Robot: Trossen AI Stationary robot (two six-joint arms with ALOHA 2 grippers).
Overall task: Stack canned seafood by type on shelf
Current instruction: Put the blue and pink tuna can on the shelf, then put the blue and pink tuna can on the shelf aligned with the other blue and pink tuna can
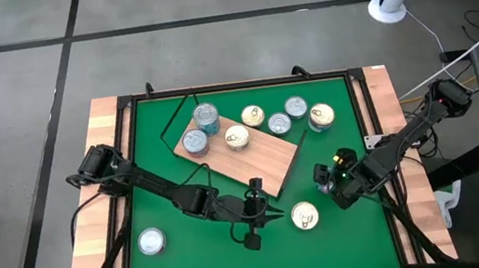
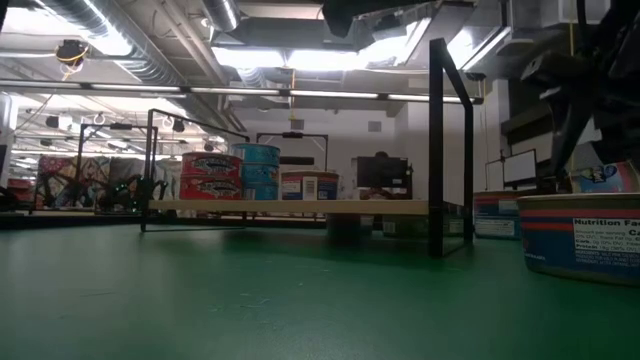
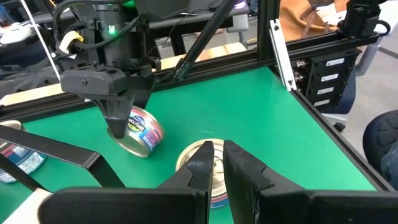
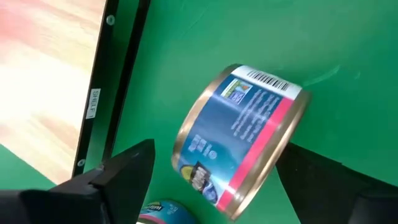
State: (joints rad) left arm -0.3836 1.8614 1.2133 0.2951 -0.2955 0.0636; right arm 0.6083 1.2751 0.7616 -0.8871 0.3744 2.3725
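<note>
Seven tins are already up around the shelf: two blue-sided ones and two cream-lidded ones on or right by the board, and three more just off its far right end. Two are off it on the green worktop: one lone silver-lidded tin well off to the shelf's near left, and a gold-lidded tin just off its near right corner.

The right gripper is beside that near right corner, with its jaws spread wide around a tipped tin with a blue and pink-red label. It looks clamped already, up off the worktop. The left gripper sits just off the shelf's near edge, jaws pinched nearly together with nothing between them, pointing at the gold-lidded tin.

My read is this is the pick step for the right arm. The next move would be to carry the tipped tin over, turn it level, and set it on the shelf with the matching pink-red ones. Carrying it while it's tilted could make it slip.
</note>
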